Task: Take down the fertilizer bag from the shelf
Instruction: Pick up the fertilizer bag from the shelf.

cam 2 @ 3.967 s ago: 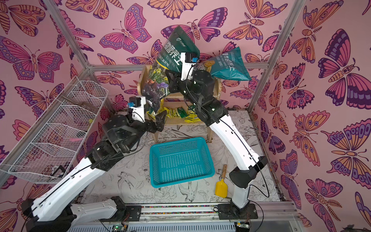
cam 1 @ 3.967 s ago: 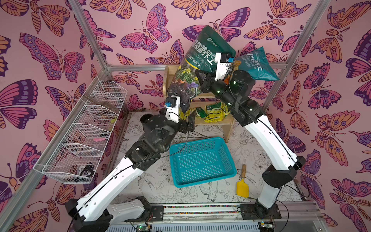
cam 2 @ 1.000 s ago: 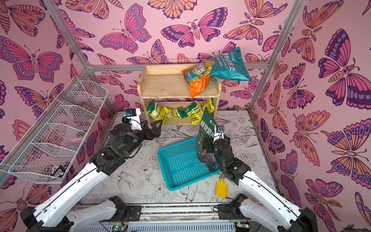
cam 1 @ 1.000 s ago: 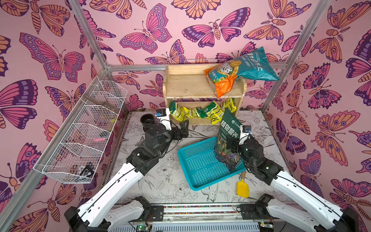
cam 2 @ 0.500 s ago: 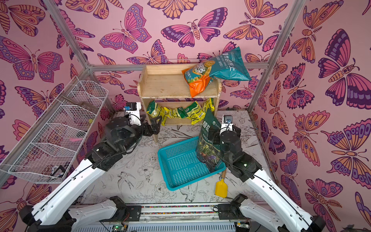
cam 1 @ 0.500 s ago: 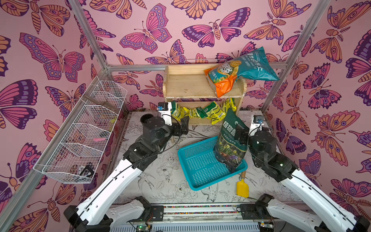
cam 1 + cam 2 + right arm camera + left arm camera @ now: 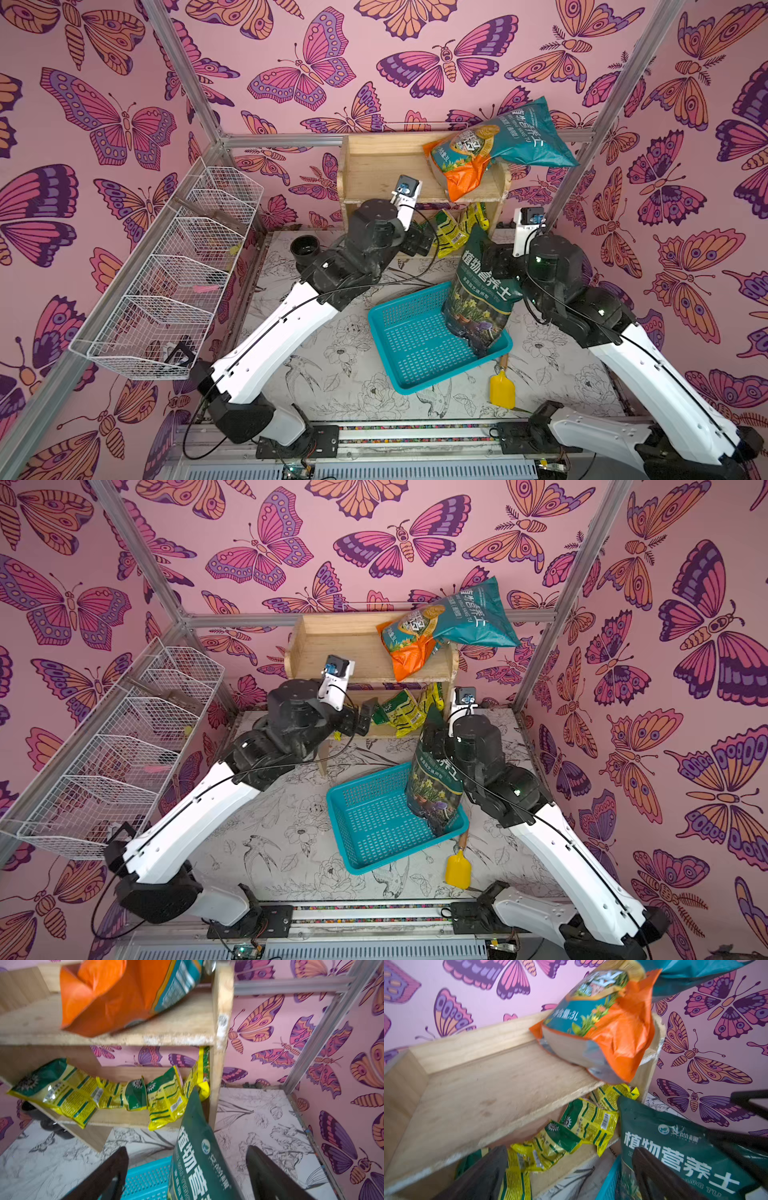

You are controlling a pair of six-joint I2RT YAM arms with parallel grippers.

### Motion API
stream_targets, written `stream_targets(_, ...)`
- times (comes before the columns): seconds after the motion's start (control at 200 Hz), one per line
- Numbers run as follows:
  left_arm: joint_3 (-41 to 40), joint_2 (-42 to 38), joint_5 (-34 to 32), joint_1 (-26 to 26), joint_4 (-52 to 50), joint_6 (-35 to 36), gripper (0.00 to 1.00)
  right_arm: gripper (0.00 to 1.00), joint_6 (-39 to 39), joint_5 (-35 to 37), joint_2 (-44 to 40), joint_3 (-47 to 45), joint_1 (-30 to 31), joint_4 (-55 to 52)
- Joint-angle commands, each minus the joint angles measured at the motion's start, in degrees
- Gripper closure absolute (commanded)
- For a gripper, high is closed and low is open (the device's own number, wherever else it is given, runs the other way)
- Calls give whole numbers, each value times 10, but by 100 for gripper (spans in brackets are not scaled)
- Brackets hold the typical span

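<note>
Toppling worries me: with the right gripper (image 7: 187, 1153) wide and unclamped around it, the tall fertilizer bag (image 7: 482, 307) could tip over the right rim of the teal basket (image 7: 415, 340); left gripper (image 7: 569, 1151) gapes too.

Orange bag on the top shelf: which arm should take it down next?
Probably left. The left gripper is open, empty, at the shelf front with the orange bag in its wrist view; the right gripper, open, straddles the dark green bag standing in the basket.

The shelf's (image 7: 382, 183) top board lies bare beside the orange bag (image 7: 465, 174); yellow packets (image 7: 451, 232) crowd below.
</note>
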Motion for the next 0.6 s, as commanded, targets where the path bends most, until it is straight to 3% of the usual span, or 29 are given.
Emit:
stream_targets(0.0,81,50,-37,-25,-12,97,0,9,41,-4,-25,-16,-2,-35)
stream_targets(0.195,225,159,-53,-53,-14,165,0,9,36,44,-51,-39,-10,-48)
stream_targets(0.456,376,287,-65,-67,-17,212,0,9,49,-40,-51,-44,-75,-59)
stream_targets(0.596,413,330,-78,-68,18,249,0,9,43,-58,-47,-44,-88,-57)
